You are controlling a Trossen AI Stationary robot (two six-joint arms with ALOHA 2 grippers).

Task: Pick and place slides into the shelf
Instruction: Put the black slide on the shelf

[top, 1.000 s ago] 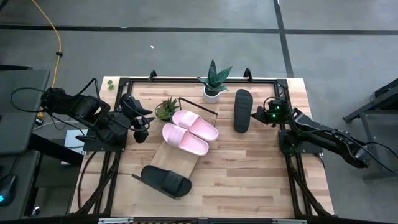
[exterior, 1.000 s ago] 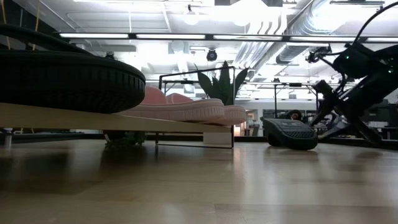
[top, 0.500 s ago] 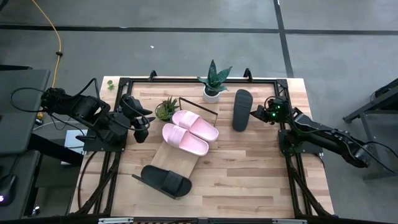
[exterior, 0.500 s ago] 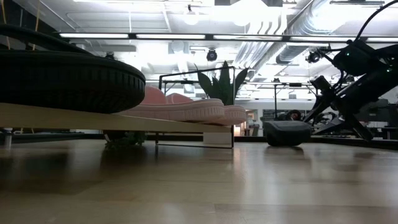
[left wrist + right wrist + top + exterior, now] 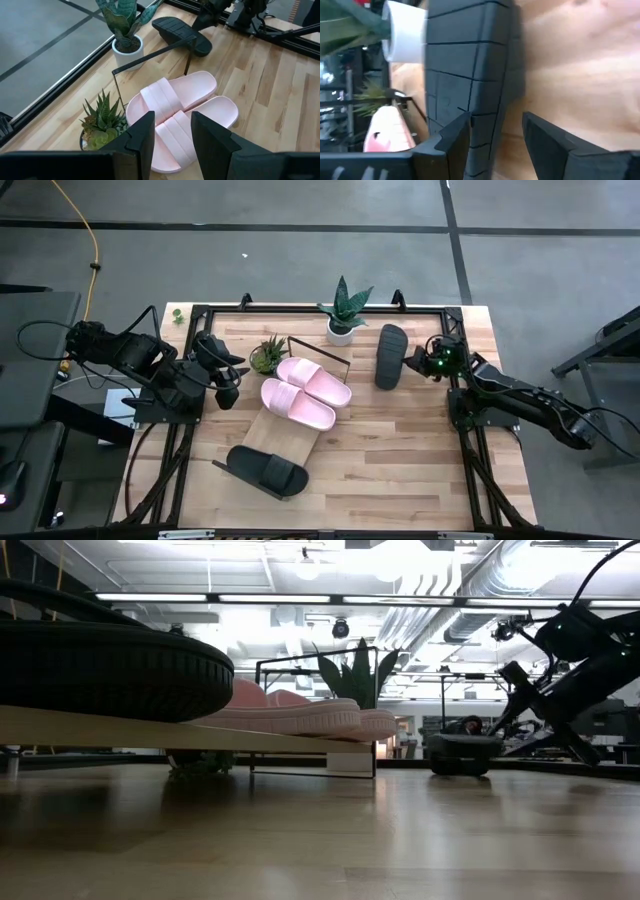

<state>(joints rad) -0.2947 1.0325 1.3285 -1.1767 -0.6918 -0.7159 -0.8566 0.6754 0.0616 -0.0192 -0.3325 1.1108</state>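
Since a second ago your right gripper (image 5: 414, 361) has slightly raised and tilted the loose black rubber slide (image 5: 389, 356) by the white-potted plant (image 5: 342, 313) — fingers clamped, one either side of its edge. Next: lift, carry it to the light-wood shelf board (image 5: 270, 439), where both pale pink slides (image 5: 305, 391) and the other black slide (image 5: 267, 468) lie. Left gripper (image 5: 232, 383) waits open.

Wooden table (image 5: 400, 450) carries shelf (image 5: 283, 442), black slide (image 5: 390, 357), two plants (image 5: 343, 310).
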